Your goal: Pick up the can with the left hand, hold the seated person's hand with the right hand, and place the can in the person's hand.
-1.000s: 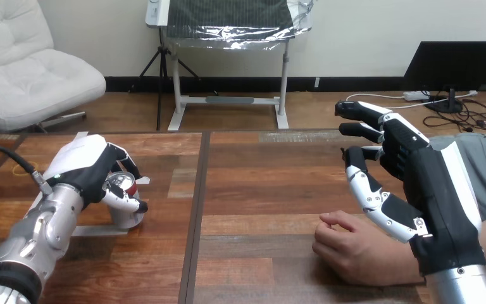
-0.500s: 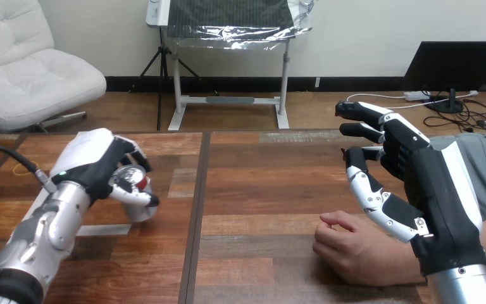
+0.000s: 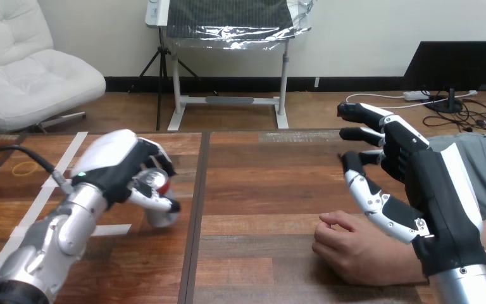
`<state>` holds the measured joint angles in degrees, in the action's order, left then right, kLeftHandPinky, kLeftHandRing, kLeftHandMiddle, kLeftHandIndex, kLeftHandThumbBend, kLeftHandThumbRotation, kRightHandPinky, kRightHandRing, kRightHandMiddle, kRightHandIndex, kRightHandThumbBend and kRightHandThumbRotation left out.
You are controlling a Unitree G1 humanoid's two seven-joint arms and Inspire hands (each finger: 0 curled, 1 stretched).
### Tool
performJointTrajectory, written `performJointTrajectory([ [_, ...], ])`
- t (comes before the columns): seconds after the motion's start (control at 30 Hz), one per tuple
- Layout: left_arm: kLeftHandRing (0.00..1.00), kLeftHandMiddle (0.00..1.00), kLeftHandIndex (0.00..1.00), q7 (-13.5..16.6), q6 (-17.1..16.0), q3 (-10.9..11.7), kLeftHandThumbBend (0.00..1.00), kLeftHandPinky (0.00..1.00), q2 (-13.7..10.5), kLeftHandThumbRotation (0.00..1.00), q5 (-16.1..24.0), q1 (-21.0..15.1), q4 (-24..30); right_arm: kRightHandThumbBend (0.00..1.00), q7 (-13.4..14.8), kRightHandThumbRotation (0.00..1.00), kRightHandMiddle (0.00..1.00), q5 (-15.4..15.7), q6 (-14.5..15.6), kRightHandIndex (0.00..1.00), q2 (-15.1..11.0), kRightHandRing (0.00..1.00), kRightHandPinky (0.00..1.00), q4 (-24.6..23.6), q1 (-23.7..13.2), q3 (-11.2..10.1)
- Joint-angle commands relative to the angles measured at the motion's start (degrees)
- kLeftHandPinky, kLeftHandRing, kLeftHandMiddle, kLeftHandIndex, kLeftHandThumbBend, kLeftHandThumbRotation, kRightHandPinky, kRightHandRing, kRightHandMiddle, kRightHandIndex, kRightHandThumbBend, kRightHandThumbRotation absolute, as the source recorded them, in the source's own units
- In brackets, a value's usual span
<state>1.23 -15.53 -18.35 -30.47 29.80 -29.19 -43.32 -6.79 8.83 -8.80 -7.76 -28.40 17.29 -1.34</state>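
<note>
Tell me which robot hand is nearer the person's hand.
Right. The right robot hand is open just over the person's hand; the left robot hand is far off to the left, curled round the can.

Two black-and-white machine hands on silver forearms.

The left hand has a smooth, rounded white shell over its back, black casing beneath, and a small green light at the edge farthest from its fingers, which are white segments with black joints and tips. Behind it, the left forearm is a silver tube with darker grey panels. The right hand is mostly black, with a narrow white shell running back from the fingers along its outer side; the fingers alternate white shells and black joints, ending in black tips. A black cuff joins it to the silver right forearm.
</note>
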Motion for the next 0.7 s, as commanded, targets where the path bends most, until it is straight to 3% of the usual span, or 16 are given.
performJointTrajectory([
  [0.0,0.41,0.48,0.53,-2.3,1.3,3.6,0.63,0.35,-0.2,0.0,-2.3,-1.1,16.5,0.35,-2.2,0.0,0.84,-2.3,2.1,0.8,-4.5,0.77,0.61,-1.8,-5.8,-4.2],
  [0.23,0.4,0.47,0.52,-3.1,1.2,4.3,0.62,0.34,0.6,0.0,-2.6,0.3,21.9,0.5,-3.1,0.0,0.83,1.1,3.8,0.8,-9.0,0.77,0.62,-2.1,-6.3,-7.6],
  [0.33,0.39,0.47,0.52,-3.6,1.3,4.5,0.62,0.34,0.8,0.0,-2.5,0.7,24.0,0.57,-4.7,0.0,0.84,-0.2,6.8,0.81,-10.7,0.78,0.64,-3.2,-6.4,-8.9],
  [0.57,0.39,0.47,0.52,-5.3,2.5,4.7,0.6,0.34,1.5,0.0,-2.7,1.3,27.9,0.67,-8.1,0.0,0.85,1.0,8.4,0.82,-17.7,0.8,0.66,-2.5,-7.5,-12.2],
  [0.67,0.39,0.47,0.52,-5.8,3.2,4.8,0.59,0.34,1.6,0.0,-2.6,1.5,29.0,0.73,-9.0,0.0,0.86,1.4,9.1,0.82,-19.5,0.8,0.67,-2.4,-7.7,-12.8],
])
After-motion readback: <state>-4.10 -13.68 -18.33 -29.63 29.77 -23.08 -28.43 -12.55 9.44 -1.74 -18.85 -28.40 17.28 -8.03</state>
